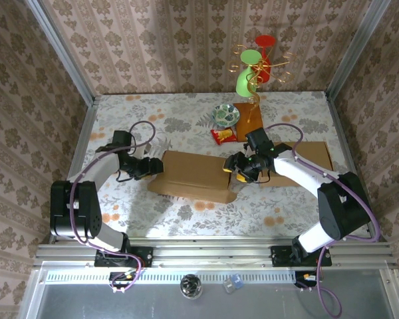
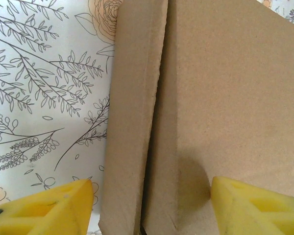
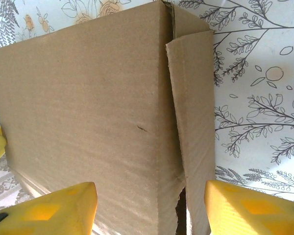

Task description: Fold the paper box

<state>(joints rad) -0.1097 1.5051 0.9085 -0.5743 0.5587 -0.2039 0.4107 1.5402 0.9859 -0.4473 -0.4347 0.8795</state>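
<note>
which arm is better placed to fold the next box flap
Right, probably: the open right gripper straddles a loose flap gaping from the paper box. The left gripper straddles an end flap lying nearly flush.

Two grippers (image 1: pixel 154 167) (image 1: pixel 231 166), two cardboard pieces (image 1: pixel 193 174) (image 1: pixel 316 156), one bowl (image 1: pixel 226 115), one packet (image 1: pixel 223 136).

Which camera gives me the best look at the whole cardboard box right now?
Top external: the whole cardboard box sits in frame, end to end. Left wrist gives a close-up of its edge flap; right wrist, a close-up of one face and a side flap.
</note>
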